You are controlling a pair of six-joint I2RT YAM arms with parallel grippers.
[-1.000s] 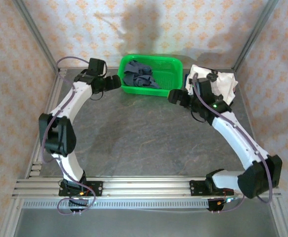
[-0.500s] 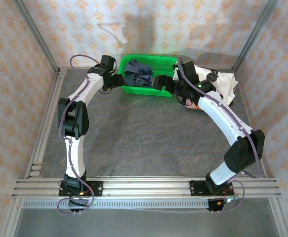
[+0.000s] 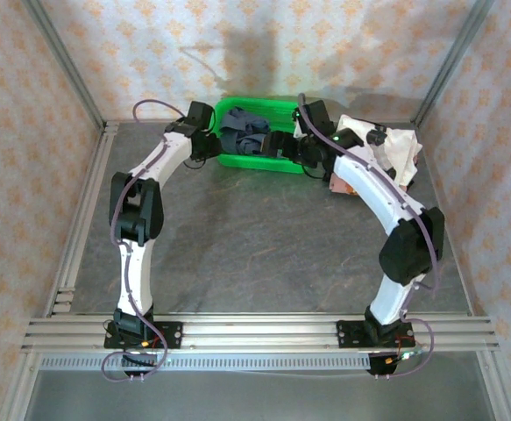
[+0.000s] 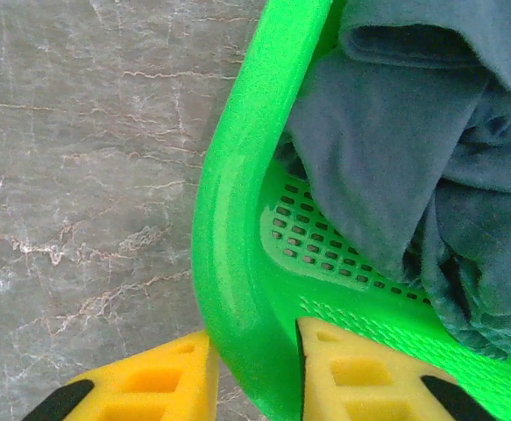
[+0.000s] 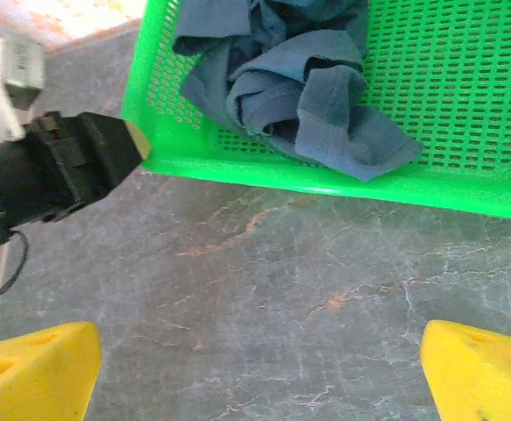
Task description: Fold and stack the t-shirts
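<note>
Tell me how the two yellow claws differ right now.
The left gripper clamps the rim of the green basket, one finger inside, one outside; the right gripper is wide open, holding nothing. The left sits at the basket's corner; the right hovers over the table before it. Both have yellow fingers.

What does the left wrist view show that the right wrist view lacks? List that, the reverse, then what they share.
Left wrist: the left end effector closed on the rim of the green basket, one yellow pad inside, one outside. Right wrist: the right end effector open above the table, and the left one's black body at the basket's corner. Shared: the basket, the crumpled slate-blue t-shirt inside it, the grey table.
</note>
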